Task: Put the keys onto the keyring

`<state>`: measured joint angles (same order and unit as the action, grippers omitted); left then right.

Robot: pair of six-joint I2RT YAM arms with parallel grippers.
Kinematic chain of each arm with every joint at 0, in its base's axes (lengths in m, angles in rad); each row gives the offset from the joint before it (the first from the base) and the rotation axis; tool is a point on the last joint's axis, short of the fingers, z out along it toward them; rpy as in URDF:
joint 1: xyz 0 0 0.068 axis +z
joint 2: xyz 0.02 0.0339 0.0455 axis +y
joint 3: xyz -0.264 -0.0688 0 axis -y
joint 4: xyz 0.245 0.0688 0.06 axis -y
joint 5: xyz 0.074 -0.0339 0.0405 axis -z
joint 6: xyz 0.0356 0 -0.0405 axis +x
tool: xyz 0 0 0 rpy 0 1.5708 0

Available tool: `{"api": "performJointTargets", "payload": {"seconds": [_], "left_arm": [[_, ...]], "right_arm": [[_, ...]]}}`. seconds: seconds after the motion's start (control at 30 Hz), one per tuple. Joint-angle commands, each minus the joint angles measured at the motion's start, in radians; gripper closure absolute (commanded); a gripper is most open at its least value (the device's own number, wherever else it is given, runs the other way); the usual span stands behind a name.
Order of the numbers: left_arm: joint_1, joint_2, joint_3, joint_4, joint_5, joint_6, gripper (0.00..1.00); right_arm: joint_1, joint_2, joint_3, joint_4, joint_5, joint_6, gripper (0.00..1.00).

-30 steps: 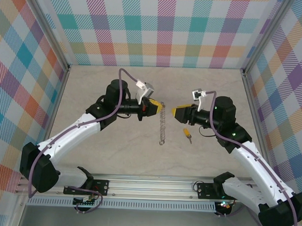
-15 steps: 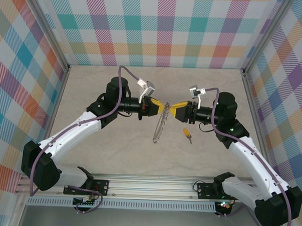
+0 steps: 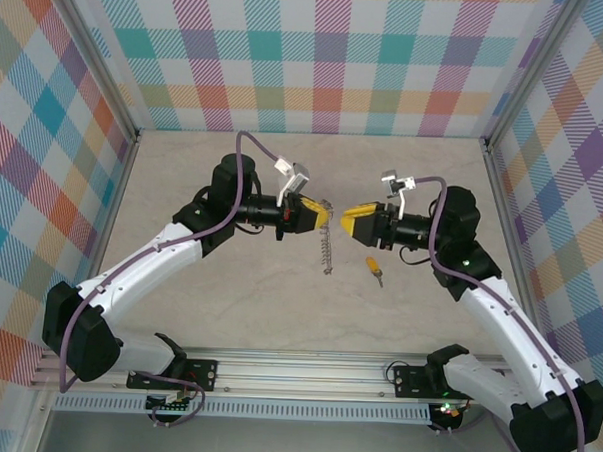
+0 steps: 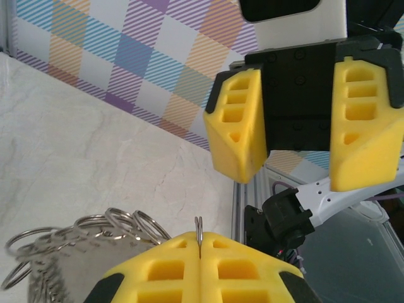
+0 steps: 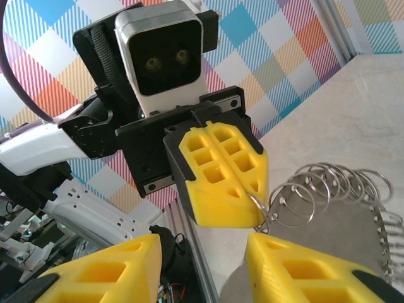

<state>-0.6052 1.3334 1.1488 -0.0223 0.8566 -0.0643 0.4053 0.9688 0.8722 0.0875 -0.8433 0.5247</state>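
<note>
At mid-surface, the keyring (image 3: 326, 245) hangs edge-on from my left claw (image 3: 323, 215), whose pads are pressed together on one of its wire loops. To its right the key (image 3: 376, 269) lies flat on the surface (image 3: 268, 305), apart from the ring. My right claw (image 3: 349, 222) faces the left one, partly open, just beside the ring's top.

Beige marbled tabletop (image 3: 228, 303); plaid walls (image 3: 329, 57) (pastel checks); aluminium rail (image 3: 305, 371) front.
</note>
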Motion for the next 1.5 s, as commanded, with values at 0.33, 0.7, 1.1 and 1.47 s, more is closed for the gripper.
{"api": "performJointTargets", "payload": {"seconds": [0.33, 0.7, 1.1, 1.47], "left_arm": [[0.008, -0.022, 0.042, 0.074, 0.056, -0.041, 1.00], [0.005, -0.014, 0.049, 0.075, 0.053, -0.045, 1.00], [0.002, -0.003, 0.055, 0.070, 0.053, -0.045, 1.00], [-0.005, 0.008, 0.066, 0.048, 0.061, -0.031, 1.00]], "right_arm": [[0.000, 0.062, -0.005, 0.136, -0.048, 0.067, 0.63], [0.011, 0.079, -0.016, 0.158, -0.061, 0.077, 0.66], [0.035, 0.097, -0.013, 0.165, -0.075, 0.073, 0.70], [0.043, 0.108, 0.002, 0.165, -0.072, 0.070, 0.77]]}}
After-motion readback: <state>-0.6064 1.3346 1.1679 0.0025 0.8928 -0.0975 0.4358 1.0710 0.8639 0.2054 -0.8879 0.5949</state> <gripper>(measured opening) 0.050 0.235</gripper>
